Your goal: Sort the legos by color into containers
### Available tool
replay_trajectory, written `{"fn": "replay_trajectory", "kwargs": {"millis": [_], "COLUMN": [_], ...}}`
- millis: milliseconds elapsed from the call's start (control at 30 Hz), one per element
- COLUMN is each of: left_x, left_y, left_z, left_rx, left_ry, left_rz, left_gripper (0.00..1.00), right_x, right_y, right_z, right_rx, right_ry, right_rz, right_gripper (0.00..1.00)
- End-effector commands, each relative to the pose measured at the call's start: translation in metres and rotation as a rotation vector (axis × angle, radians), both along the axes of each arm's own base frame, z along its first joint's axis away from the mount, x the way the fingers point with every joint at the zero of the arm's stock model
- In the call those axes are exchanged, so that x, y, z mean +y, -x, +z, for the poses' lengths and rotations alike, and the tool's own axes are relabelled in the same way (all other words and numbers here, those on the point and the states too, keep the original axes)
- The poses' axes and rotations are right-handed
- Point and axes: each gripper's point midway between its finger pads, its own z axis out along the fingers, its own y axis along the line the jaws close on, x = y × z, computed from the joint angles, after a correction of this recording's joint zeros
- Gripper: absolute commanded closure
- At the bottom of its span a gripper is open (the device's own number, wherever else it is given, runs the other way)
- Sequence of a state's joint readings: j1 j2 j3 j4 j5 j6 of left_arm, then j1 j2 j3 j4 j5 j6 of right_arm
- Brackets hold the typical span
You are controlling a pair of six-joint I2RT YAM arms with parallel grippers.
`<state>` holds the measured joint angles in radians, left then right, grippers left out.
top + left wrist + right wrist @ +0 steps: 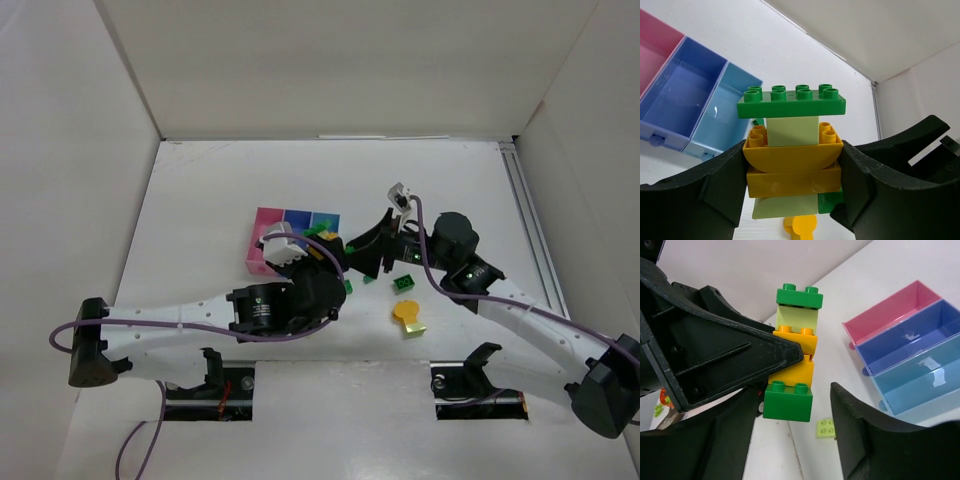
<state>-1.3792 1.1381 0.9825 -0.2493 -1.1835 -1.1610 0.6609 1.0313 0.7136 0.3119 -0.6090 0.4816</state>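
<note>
My left gripper is shut on a stack of legos, held above the table: a dark green plate on top, then lime, two orange-yellow bricks, then lime and dark green below. Its fingers clamp the orange-yellow bricks. In the right wrist view my right gripper is open, with the stack's bottom green brick between its fingers and a gap on the right side. In the top view the two grippers meet just right of the containers: pink, purple-blue, light blue.
On the table near the right arm lie a dark green brick, a round yellow disc and a lime brick. A small lime plate lies under the stack. White walls close in the table on three sides.
</note>
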Motion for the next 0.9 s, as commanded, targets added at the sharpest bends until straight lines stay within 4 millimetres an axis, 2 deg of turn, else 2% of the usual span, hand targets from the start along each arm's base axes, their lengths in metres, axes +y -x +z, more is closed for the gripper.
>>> {"fn": "replay_trajectory", "kwargs": {"millis": [0, 167, 200, 233, 300, 333, 433, 533, 567, 600, 667, 700, 767, 833, 867], "left_x": [0.006, 0.006, 0.006, 0.006, 0.008, 0.008, 0.015, 0.028, 0.032, 0.035, 0.04, 0.042, 0.045, 0.053, 0.053], "left_y": [-0.002, -0.002, -0.002, -0.002, -0.003, -0.002, -0.006, -0.02, -0.024, -0.026, -0.029, -0.028, -0.03, -0.031, -0.03], "left_z": [0.022, 0.024, 0.024, 0.024, 0.022, 0.021, 0.021, 0.025, 0.022, 0.022, 0.024, 0.024, 0.022, 0.022, 0.015], "left_rx": [-0.028, -0.034, -0.034, -0.034, -0.035, -0.032, -0.039, -0.034, -0.026, -0.026, -0.029, -0.03, -0.028, -0.028, -0.017], "left_ry": [0.069, 0.075, 0.075, 0.075, 0.093, 0.093, 0.101, 0.092, 0.081, 0.081, 0.081, 0.073, 0.063, 0.076, 0.054], "left_rz": [0.039, 0.037, 0.037, 0.037, 0.05, 0.052, 0.088, 0.137, 0.15, 0.159, 0.17, 0.169, 0.178, 0.193, 0.185], "left_gripper": [0.57, 0.58, 0.58, 0.58, 0.58, 0.58, 0.61, 0.63, 0.63, 0.63, 0.63, 0.63, 0.63, 0.63, 0.63], "right_x": [0.004, 0.007, 0.007, 0.007, 0.009, 0.009, 0.007, 0.006, 0.002, -0.001, -0.007, -0.013, -0.02, -0.025, -0.026], "right_y": [-0.001, -0.002, -0.002, -0.002, 0.0, 0.0, -0.002, -0.001, 0.003, 0.005, 0.007, 0.009, 0.012, 0.015, 0.012], "right_z": [0.032, 0.033, 0.037, 0.037, 0.035, 0.035, 0.023, 0.009, 0.013, 0.004, -0.001, 0.005, -0.008, 0.0, 0.0], "right_rx": [-0.057, -0.056, -0.064, -0.064, -0.054, -0.054, -0.024, 0.01, -0.017, 0.013, 0.019, -0.005, 0.018, 0.0, 0.0], "right_ry": [-0.056, -0.057, -0.063, -0.063, -0.056, -0.056, -0.018, 0.02, 0.021, 0.046, 0.069, 0.067, 0.104, 0.088, 0.09], "right_rz": [0.004, 0.002, 0.002, 0.002, 0.002, 0.002, -0.011, -0.01, -0.01, -0.019, -0.038, -0.053, -0.078, -0.09, -0.108], "right_gripper": [0.38, 0.67, 0.67, 0.76, 0.79, 0.87, 0.93, 0.96, 0.97, 0.97, 0.99, 0.99, 0.99, 0.97, 0.97]}}
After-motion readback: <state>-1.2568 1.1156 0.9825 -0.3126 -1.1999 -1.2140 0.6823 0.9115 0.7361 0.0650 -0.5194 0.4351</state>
